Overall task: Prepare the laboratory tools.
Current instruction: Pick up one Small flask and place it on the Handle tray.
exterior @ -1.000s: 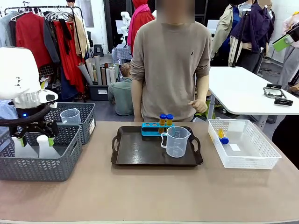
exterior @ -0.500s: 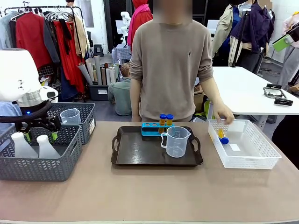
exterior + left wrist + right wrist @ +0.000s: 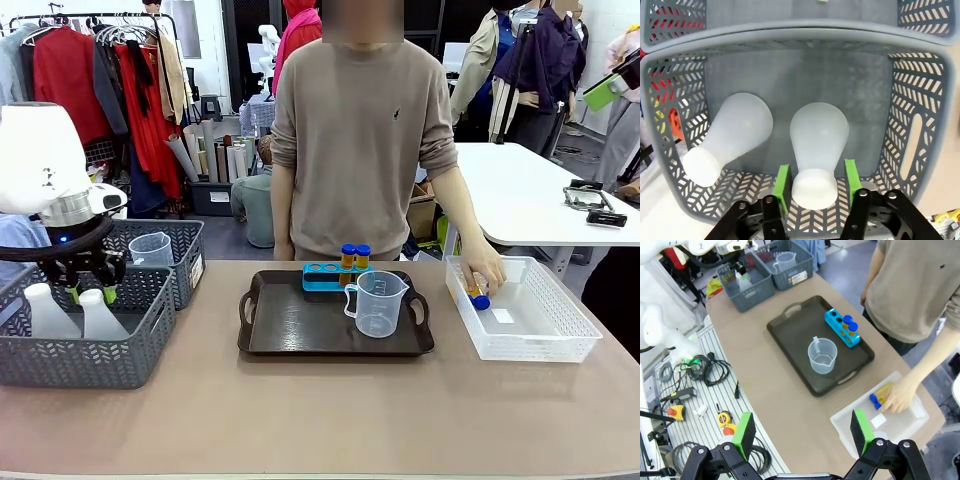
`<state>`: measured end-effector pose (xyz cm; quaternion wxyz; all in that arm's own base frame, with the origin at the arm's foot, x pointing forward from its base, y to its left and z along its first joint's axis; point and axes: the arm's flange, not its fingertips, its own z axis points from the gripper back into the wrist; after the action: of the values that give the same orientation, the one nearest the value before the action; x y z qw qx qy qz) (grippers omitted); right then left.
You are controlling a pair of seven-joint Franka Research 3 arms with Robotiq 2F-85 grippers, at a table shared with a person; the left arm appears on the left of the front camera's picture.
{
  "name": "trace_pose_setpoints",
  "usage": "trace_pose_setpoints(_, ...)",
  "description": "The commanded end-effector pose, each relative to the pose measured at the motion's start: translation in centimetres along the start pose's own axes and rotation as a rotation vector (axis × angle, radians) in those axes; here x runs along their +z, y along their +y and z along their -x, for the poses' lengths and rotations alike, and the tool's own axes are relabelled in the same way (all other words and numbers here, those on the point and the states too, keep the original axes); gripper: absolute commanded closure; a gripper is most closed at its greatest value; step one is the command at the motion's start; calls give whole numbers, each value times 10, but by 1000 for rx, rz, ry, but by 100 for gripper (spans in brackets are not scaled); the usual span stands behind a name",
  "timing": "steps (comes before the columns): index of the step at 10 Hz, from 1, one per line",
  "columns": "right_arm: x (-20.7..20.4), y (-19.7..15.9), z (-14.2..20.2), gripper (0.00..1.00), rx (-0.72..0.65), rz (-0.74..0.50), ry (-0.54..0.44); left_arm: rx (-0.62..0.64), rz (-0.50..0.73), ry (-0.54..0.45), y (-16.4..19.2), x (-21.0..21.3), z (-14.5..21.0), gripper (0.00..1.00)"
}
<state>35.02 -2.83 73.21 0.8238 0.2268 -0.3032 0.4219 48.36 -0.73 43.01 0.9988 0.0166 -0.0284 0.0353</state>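
Left of the dark tray (image 3: 290,330) on the tabletop (image 3: 320,420) sits a grey basket (image 3: 920,125) with two white bottles in it. Our left tool (image 3: 817,184) is down over the flask (image 3: 817,145) that stands nearer the tray. The tool is about half shut, with one green pad on each side of the flask's neck. One pad looks like it touches, but a thin gap shows at the other, so we think it has no hold yet. The other flask (image 3: 730,135) leans just beside it. On the tray stand the jug (image 3: 378,303) and two tubes (image 3: 354,256) in a blue rack (image 3: 322,272). Right of the tray, the person's hand (image 3: 485,275) is in the white basket (image 3: 560,340), on a tube (image 3: 477,297). Our right tool (image 3: 802,429) hangs high up near our side of the table, wide open and empty. The neck is smooth and slopes, so we think the pads could slide off. If one pad pushes first, the flask could tip onto its neighbour. If we lift it crooked, it could bump the basket wall.
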Motion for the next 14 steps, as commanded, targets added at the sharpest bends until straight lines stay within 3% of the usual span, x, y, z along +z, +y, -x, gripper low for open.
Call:
trace_pose_setpoints(1,1,2,-4,0,-7,-19,-27,-11,23,12,1,2,-1,100)
trace_pose_setpoints(6,1,2,-4,0,-7,-19,-27,6,1,7,2,30,2,100)
trace_pose_setpoints(9,1,2,-4,0,-7,-19,-27,-4,-33,0,-9,108,-7,100)
trace_pose_setpoints(14,1,2,-4,0,-7,-19,-27,-128,-114,-83,-50,240,-24,100)
